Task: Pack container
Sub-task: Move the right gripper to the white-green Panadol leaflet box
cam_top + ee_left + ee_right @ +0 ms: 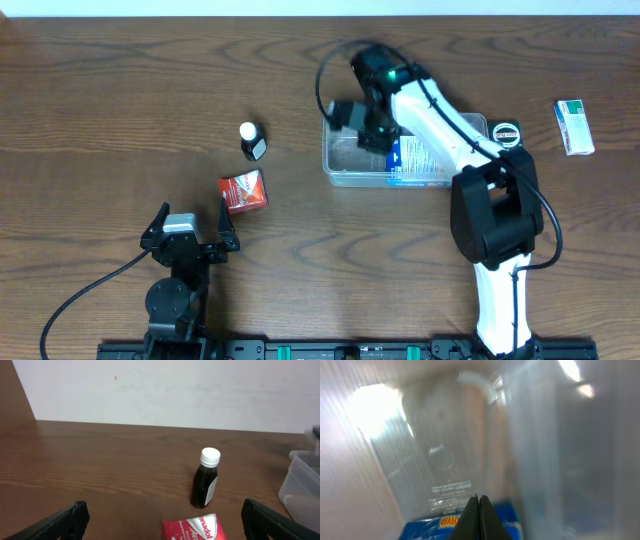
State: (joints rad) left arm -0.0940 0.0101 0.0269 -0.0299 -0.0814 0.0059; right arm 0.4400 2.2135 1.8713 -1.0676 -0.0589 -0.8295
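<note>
Down inside container (340,173), right tool (479,499) fully closed, empty

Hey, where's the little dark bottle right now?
Overhead, the bottle stands left of the container, just beyond the red box, ahead of the left gripper.

Right arm (440,120): white links, black joints, black cable (green light near wrist). Left arm (170,297), left gripper (163,510): black.

Robot lab: wooden table (100,100), white wall (175,390)
</note>
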